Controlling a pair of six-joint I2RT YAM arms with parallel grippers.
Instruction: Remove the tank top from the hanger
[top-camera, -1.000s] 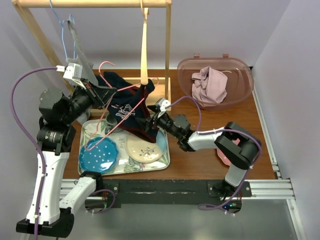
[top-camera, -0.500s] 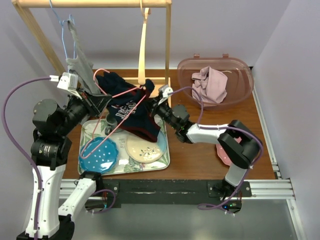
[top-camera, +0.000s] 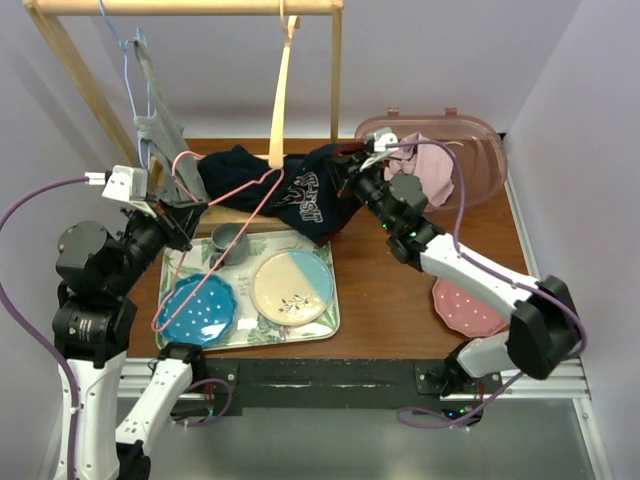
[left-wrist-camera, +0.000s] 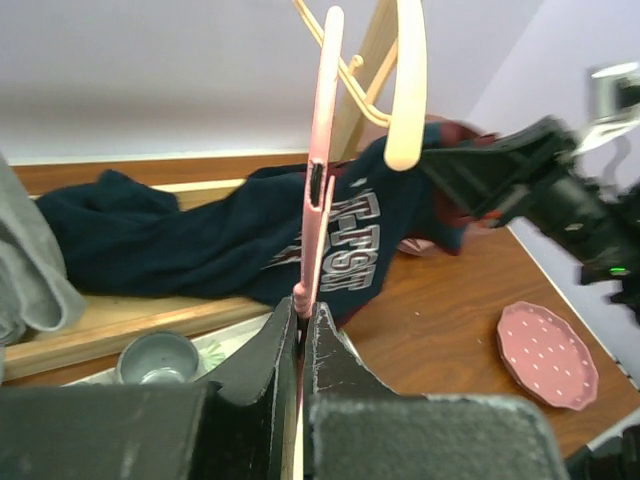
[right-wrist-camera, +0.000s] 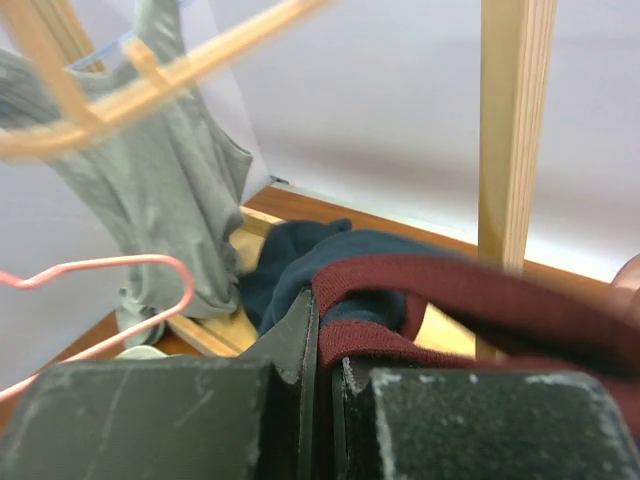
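Observation:
The navy tank top (top-camera: 300, 190) with maroon trim and grey lettering is stretched across the rack's base. My right gripper (top-camera: 347, 168) is shut on its maroon trim (right-wrist-camera: 440, 285), just left of the bin. The thin pink hanger (top-camera: 235, 205) slants from the tank top down over the tray. My left gripper (top-camera: 188, 215) is shut on it; in the left wrist view the wire (left-wrist-camera: 322, 150) rises from the closed jaws in front of the tank top (left-wrist-camera: 200, 240). I cannot tell whether the hanger's far end is still inside the cloth.
A wooden rack (top-camera: 336, 100) carries a pale wooden hanger (top-camera: 280, 110) and a grey garment (top-camera: 160, 130). A pink bin (top-camera: 480, 175) holds pink cloth (top-camera: 435, 165). The tray (top-camera: 335, 320) bears a blue plate (top-camera: 197, 308), a cream plate (top-camera: 292, 287) and a grey cup (top-camera: 230, 240). A pink plate (top-camera: 470, 305) lies on the right.
My right gripper shut on the tank top's trim and pulled it back and right toward the bin, off the tray. My left gripper drew the pink hanger down and left.

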